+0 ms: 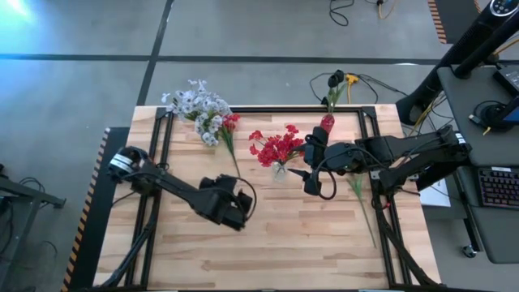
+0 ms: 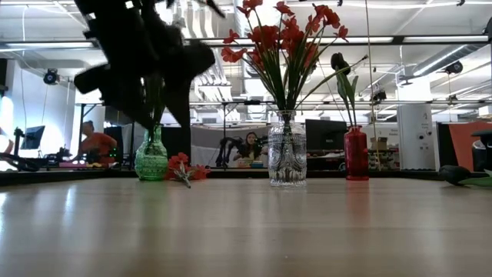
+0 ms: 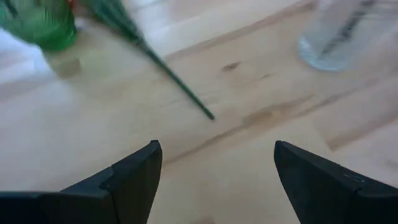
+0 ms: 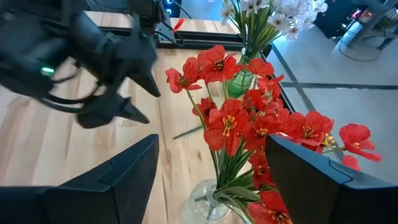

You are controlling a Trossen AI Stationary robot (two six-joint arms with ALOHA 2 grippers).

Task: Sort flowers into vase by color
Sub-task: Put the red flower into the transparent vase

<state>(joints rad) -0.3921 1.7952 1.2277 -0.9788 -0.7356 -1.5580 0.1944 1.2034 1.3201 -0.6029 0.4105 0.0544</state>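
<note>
Three vases stand on a wooden table [image 1: 268, 243], seen from above. A green vase [image 2: 151, 158] at the far left holds white flowers [image 1: 195, 104]. A clear glass jar [image 2: 287, 150] near the middle holds a bunch of red flowers [image 1: 276, 148]. A small red vase [image 2: 356, 152] further right holds a dark flower [image 2: 339, 63]. One red spray [image 1: 229, 123] lies flat on the table beside the green vase, its thin green stem [image 3: 177, 78] pointing towards the middle. Another green stem [image 1: 358, 193] lies loose on the table's right side.

The left pincer [image 3: 214, 177] hangs over the bare wood near the table's middle, released, its fingers spread wide with nothing between them; the tip of the lying stem is just ahead of it. The right pincer [image 4: 211, 180] hovers just beside the glass jar, also spread wide and empty, looking straight into the red blossoms.

Risks, as a judgement: the right pincer is so near the jar that a sideways move could knock it over or snag the blossoms. The lying stem is thin and flat against the wood, so the left fingers could slip over it or push it away. Lifting that spray could also brush the green vase.
</note>
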